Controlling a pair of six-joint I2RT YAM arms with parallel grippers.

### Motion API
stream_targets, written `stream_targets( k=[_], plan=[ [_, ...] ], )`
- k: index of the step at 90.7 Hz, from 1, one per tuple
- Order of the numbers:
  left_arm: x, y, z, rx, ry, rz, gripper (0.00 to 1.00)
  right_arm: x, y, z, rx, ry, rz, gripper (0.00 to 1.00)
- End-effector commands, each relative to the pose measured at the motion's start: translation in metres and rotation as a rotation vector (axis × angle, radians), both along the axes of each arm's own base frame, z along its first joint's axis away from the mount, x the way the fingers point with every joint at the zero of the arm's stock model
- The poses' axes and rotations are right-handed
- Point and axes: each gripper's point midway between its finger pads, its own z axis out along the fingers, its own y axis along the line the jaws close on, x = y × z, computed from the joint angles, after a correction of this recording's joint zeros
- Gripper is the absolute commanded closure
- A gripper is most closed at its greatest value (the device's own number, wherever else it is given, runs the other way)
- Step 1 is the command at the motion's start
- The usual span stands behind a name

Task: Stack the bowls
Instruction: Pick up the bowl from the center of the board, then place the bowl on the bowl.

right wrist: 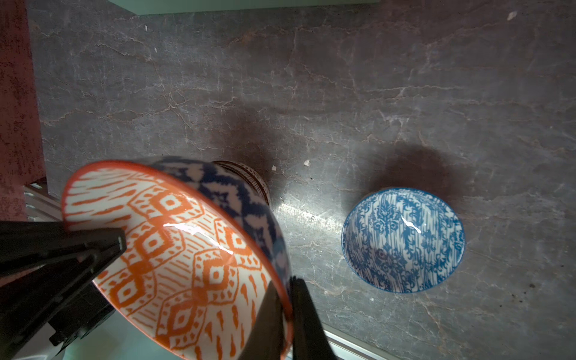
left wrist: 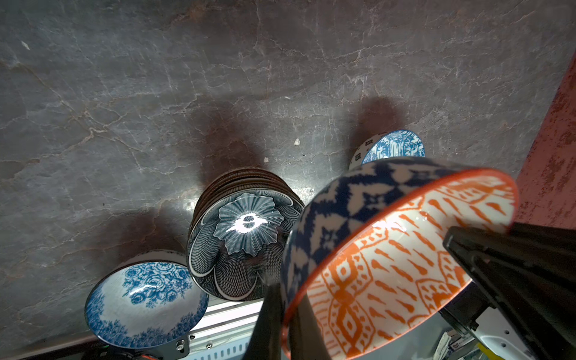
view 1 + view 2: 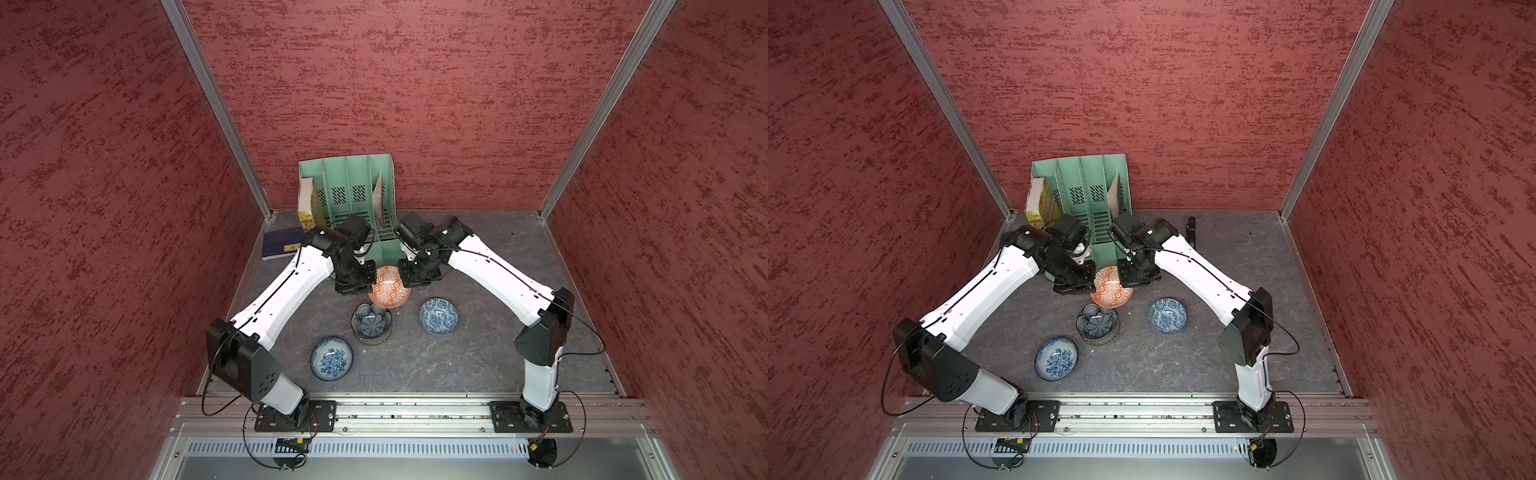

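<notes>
**Orange bowl (image 3: pixel 388 289) pinched on two sides by a slick rim**

We see the orange bowl lifted off the counter (image 3: pixel 478 365), just behind the stack (image 3: pixel 371 328). Its near edge overlaps the stack's far edge in both top views. The left tool (image 2: pixel 286 300) is pressed together on one side of the rim, and the right tool (image 1: pixel 287 290) is pressed together on the opposite side.

We judge the double grip to be the main hazard. If the arms move out of step, the rigid ceramic twists in the pinches and the glazed rim can slide free. If one tool lets go, the bowl hangs from a single thin pinch and may swing or drop onto the stack.

The scalloped dark bowl (image 2: pixel 246 227) on top of the stack offers an uneven seat, so an off-centre landing could rock the pile. Blue floral bowls sit to the right of the stack (image 3: pixel 438 316) and in front of it to the left (image 3: pixel 331 358), within reach of a topple.
</notes>
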Motion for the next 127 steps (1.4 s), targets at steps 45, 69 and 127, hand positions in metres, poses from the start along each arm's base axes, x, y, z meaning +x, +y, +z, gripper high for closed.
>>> stream_targets(
  k=[45, 69, 127],
  plan=[
    [-0.017, 0.039, 0.021, 0.036, -0.106, 0.080, 0.13, 0.009, -0.043, -0.009, 0.039, 0.102, -0.063, 1.00],
    [-0.041, 0.070, 0.001, 0.011, -0.071, 0.147, 0.13, 0.003, -0.102, -0.027, 0.031, 0.158, -0.162, 1.00],
    [-0.056, 0.095, -0.018, 0.002, -0.052, 0.204, 0.13, -0.012, -0.128, -0.073, 0.066, 0.203, -0.236, 1.00]
  ],
)
